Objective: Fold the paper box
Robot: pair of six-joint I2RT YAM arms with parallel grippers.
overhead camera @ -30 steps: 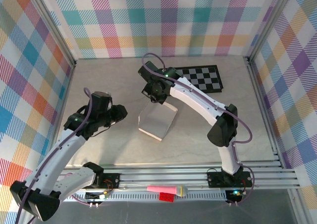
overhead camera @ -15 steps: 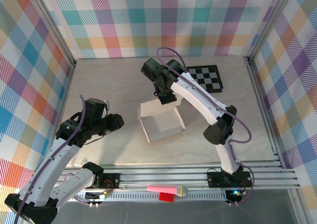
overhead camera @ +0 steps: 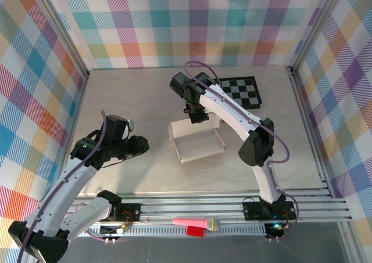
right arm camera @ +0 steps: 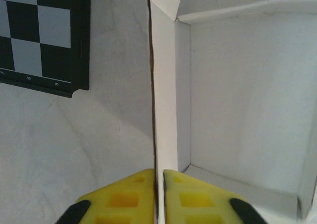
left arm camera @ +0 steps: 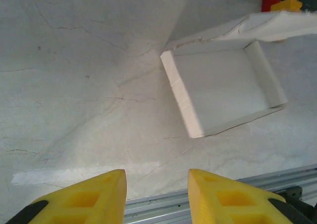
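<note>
- In the top external view, you see the paper box (overhead camera: 200, 148) lying near the middle of the desk (overhead camera: 128, 100) as an open shallow tray, with its walls standing up. The right fingers (overhead camera: 198, 116) are at the far wall of the box. The left fingers (overhead camera: 141, 144) hang over bare desk, to the left of the box and apart from it. The checkerboard mat (overhead camera: 241, 92) lies flat at the far right, behind the box.
- In the left wrist view, your left fingers (left arm camera: 89, 196) are yellow and stand apart, with nothing between them. Below them is only the desk (left arm camera: 74, 60). The paper box (left arm camera: 223, 87) is further ahead to the right, with its open side up and one long flap reaching away from its far wall.
- In the right wrist view, your right fingers (right arm camera: 130, 196) are almost together, clamped on one thin upright wall of the paper box (right arm camera: 247, 100), at its edge. The inside of the box is on the right of this wall, and the checkerboard mat (right arm camera: 44, 35) is on the left of it, flat on the desk (right arm camera: 74, 149).
</note>
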